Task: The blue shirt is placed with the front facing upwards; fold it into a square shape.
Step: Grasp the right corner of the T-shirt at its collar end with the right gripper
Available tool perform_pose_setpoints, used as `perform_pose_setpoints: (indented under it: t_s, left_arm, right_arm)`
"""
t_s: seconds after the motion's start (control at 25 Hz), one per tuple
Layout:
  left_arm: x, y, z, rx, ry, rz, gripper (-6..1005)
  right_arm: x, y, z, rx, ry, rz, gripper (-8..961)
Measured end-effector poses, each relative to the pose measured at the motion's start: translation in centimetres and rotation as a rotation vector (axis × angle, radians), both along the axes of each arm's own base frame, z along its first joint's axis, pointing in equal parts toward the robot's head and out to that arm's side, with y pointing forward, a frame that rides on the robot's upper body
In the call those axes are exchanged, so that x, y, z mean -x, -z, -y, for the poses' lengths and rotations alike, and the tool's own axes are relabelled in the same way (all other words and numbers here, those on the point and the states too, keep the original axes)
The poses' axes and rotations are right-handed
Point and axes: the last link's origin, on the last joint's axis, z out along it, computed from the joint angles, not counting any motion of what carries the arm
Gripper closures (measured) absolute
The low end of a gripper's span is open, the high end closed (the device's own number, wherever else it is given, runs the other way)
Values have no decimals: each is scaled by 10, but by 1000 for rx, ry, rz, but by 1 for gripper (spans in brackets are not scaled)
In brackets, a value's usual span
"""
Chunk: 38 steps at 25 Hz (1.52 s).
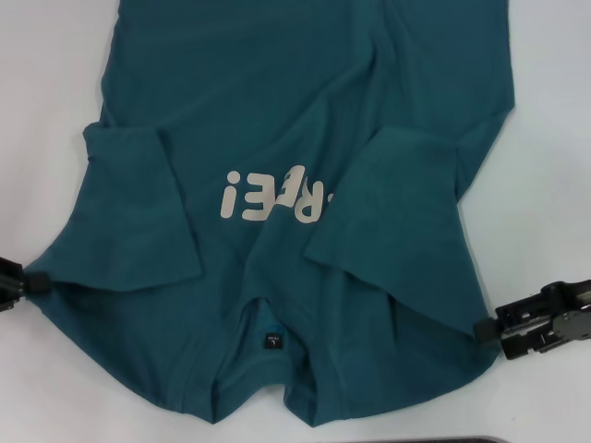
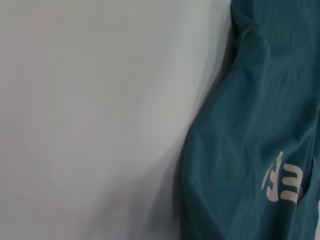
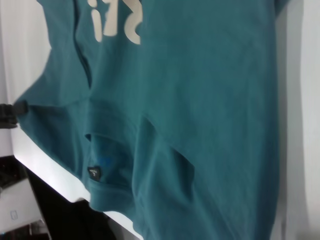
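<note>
The blue shirt [image 1: 277, 111] lies front up on the white table, collar nearest me, with cream lettering [image 1: 263, 196] on the chest and a small dark neck tag [image 1: 271, 340]. Both short sleeves are folded inward over the body. My left gripper [image 1: 37, 281] is at the shirt's left shoulder corner, shut on the cloth, which draws to a point there. My right gripper [image 1: 482, 329] pinches the right shoulder edge. The right wrist view shows the shirt [image 3: 210, 100], its tag [image 3: 94, 173] and the left gripper [image 3: 17, 110] far off. The left wrist view shows only the shirt [image 2: 260, 125] and table.
Bare white table [image 1: 545, 138] shows on both sides of the shirt. A dark strip [image 1: 489, 439] runs along the table's near edge, and the right wrist view shows dark floor [image 3: 50, 210] beyond that edge.
</note>
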Motion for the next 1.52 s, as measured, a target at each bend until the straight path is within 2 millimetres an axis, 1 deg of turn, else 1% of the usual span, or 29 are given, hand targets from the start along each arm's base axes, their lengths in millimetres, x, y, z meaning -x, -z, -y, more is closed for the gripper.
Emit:
perform_pose_setpoints:
  t_s: [0.28, 0.64, 1.04, 1.16, 1.4, 1.52]
  left_arm:
    - [0, 0, 0, 0, -2, 0, 996]
    - [0, 0, 0, 0, -4, 1, 996]
    - [-1, -1, -2, -3, -6, 0, 997]
    - [-1, -1, -2, -3, -4, 1, 997]
    - [-1, 0, -3, -4, -7, 0, 996]
    - [-1, 0, -3, -5, -8, 0, 996]
  right_arm:
    - [4, 6, -4, 6, -6, 7, 89]
    - [14, 14, -9, 18, -33, -4, 89]
    - [19, 17, -12, 31, -49, -2, 89]
    - [19, 18, -12, 47, -51, 9, 89]
    - [14, 13, -12, 35, -33, 24, 90]
    - [14, 15, -13, 37, -36, 31, 91]
